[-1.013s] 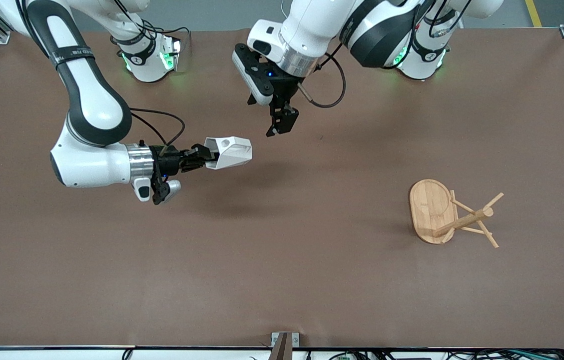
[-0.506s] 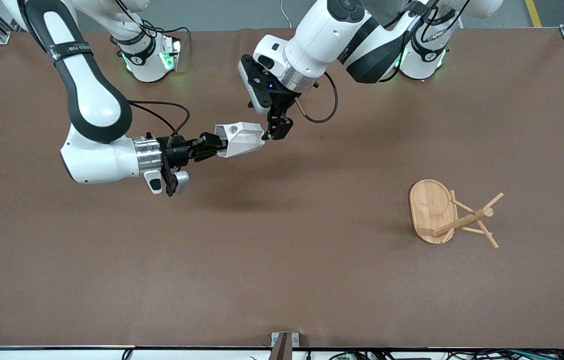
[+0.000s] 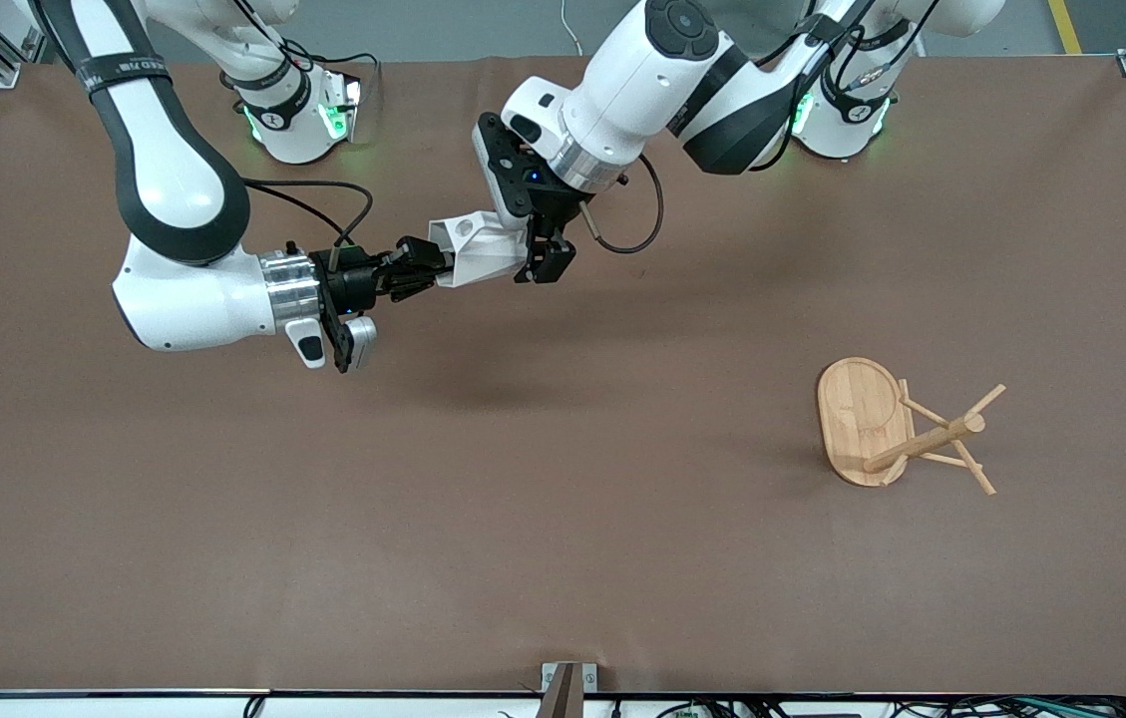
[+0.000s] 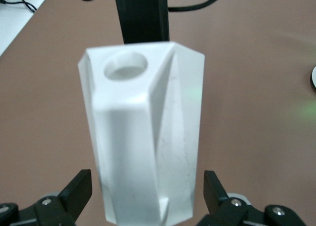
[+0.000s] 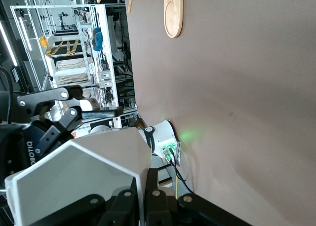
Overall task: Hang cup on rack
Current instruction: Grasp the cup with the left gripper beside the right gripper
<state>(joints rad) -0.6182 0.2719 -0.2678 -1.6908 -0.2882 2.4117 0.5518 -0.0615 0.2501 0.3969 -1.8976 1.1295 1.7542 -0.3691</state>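
Small white cup (image 3: pixel 479 259), matte and faceted, angular planes meeting in crisp edges, blocky handle pierced by a round hole, faint scuff lines along one long face in the left wrist view. Held lying sideways in the air above the brown table (image 3: pixel 563 558), well apart from the rack (image 3: pixel 897 431) and toward the right arm's end of the table from it. Clamped at one end by the right gripper (image 3: pixel 423 271), black fingers closed on the cup's wall. At the cup's other end, the left gripper (image 3: pixel 543 261), jaws spread wide on either side of the cup, black fingertips (image 4: pixel 79 189) just beside its flanks with a gap showing on both sides in the left wrist view. Rack of light bamboo, smooth and pale, standing on the table: oval base flat on the tabletop, central post rising from it, thin pegs splayed at angles. Tabletop a flat, dull brown covering, unpatterned, with soft shadows under the arms. White arm bases (image 3: pixel 298 110) at the table's edge, well apart from the rack, lit with green lights. In the right wrist view, past the table, a bright room with metal frame shelving (image 5: pixel 74 43) and cluttered equipment.
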